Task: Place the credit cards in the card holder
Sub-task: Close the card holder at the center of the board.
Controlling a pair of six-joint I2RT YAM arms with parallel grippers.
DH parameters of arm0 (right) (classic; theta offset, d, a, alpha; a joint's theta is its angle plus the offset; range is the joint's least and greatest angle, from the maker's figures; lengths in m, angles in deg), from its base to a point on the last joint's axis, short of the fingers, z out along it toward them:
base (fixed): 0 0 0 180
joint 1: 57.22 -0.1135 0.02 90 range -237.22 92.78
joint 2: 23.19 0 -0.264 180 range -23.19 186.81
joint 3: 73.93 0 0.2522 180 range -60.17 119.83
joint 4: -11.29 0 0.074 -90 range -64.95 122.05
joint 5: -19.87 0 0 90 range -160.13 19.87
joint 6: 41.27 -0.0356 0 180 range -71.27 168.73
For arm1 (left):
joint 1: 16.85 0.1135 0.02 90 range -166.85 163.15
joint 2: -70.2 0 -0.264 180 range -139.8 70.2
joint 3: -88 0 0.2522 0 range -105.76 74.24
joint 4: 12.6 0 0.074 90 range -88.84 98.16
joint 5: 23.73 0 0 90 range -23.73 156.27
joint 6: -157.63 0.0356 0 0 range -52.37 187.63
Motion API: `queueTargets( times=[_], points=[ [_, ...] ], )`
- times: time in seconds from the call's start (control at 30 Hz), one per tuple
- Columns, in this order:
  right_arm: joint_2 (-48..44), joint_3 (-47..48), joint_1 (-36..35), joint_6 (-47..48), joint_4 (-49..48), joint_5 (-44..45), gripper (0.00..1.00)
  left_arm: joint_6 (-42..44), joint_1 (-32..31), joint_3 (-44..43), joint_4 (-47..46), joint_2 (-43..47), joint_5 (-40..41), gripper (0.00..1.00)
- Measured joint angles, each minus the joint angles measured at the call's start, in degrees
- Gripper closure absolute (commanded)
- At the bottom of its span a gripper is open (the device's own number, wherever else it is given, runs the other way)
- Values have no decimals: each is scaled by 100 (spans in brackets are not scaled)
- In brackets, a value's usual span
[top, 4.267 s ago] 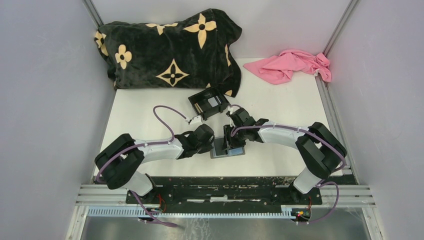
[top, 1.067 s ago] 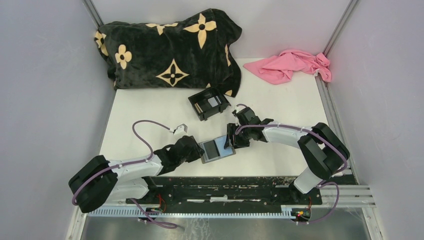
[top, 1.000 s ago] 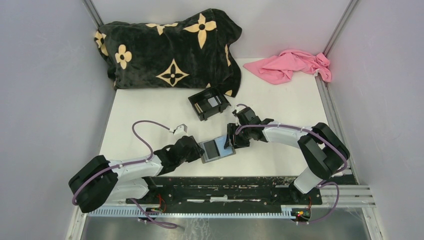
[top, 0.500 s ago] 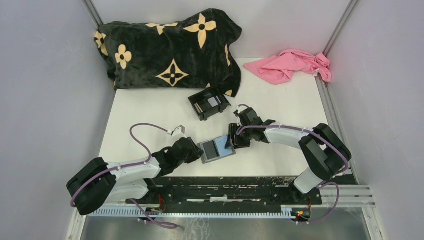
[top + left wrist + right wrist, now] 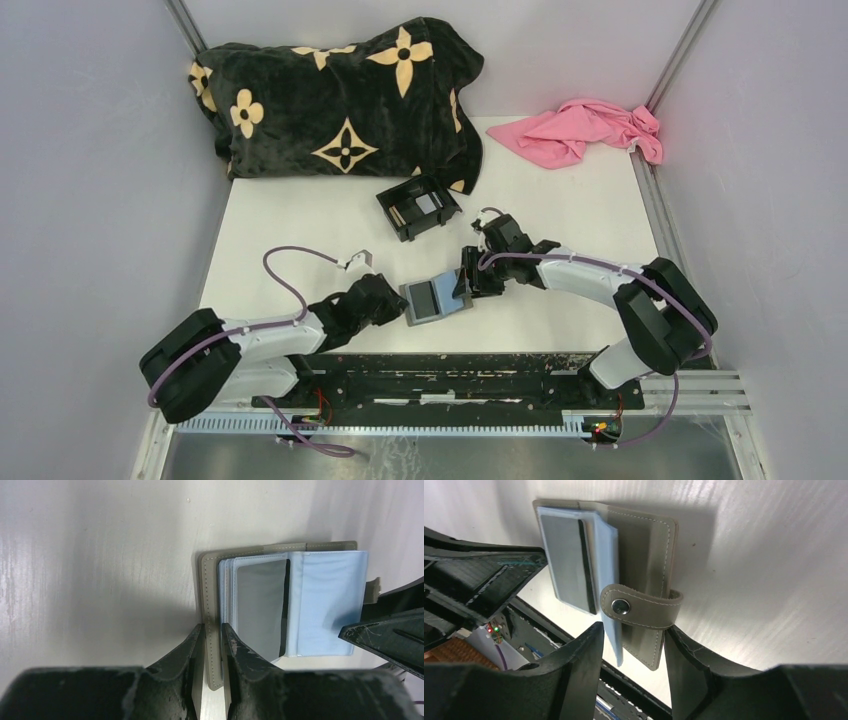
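Note:
The card holder (image 5: 435,298) lies open near the table's front edge, a grey wallet with light-blue sleeves (image 5: 327,600). A grey credit card (image 5: 260,607) sits in its clear sleeve. My left gripper (image 5: 212,627) is shut on the left edge of the grey cover (image 5: 205,590). My right gripper (image 5: 633,630) is open and straddles the right flap and its clasp tab (image 5: 639,607). The right finger touches the tab's edge, and the left finger stands off it. More credit cards (image 5: 428,203) lie in the black box (image 5: 400,225).
A black pillow with tan flowers (image 5: 340,95) fills the back left. A pink cloth (image 5: 585,130) lies at the back right. Grey walls close in on both sides, and a metal rail (image 5: 450,385) runs along the near edge.
My left jaws have closed onto the wallet's left cover edge. The right jaws have widened a little around the right flap. The wallet has barely shifted.

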Motion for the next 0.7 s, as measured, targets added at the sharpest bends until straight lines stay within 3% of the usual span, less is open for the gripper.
queueTargets(
  times=[0.7],
  points=[
    [9,369,-120,-319,-149,-695,47,-15,-2,-238,-413,-592,-317,78]
  ],
)
